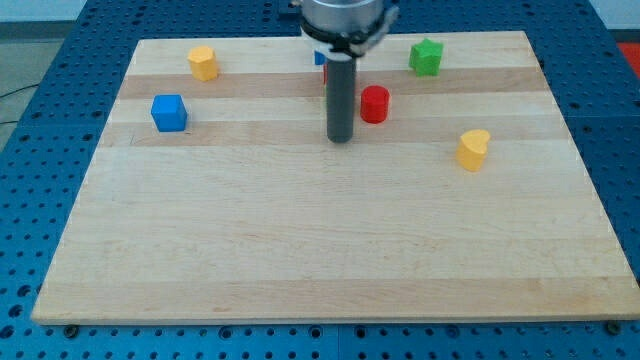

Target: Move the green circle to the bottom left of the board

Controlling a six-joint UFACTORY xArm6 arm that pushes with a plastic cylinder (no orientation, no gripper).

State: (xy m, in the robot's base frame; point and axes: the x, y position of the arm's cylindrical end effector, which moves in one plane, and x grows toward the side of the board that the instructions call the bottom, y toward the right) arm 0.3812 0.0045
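Note:
No green circle can be made out in the camera view. The only fully visible green block (426, 57) is near the view's top right and looks star-shaped. My tip (341, 139) rests on the board (300, 250) at upper centre, just left of a red cylinder (375, 104) with a small gap between them. The green block is up and to the right of my tip. A sliver of a blue block (318, 58) and a bit of red show behind the rod; the rod hides the rest of them.
A yellow block (203, 62) sits near the top left. A blue cube (169, 112) lies below it at the left. A yellow heart-like block (473, 150) lies at the right. The board sits on a blue perforated table (30, 120).

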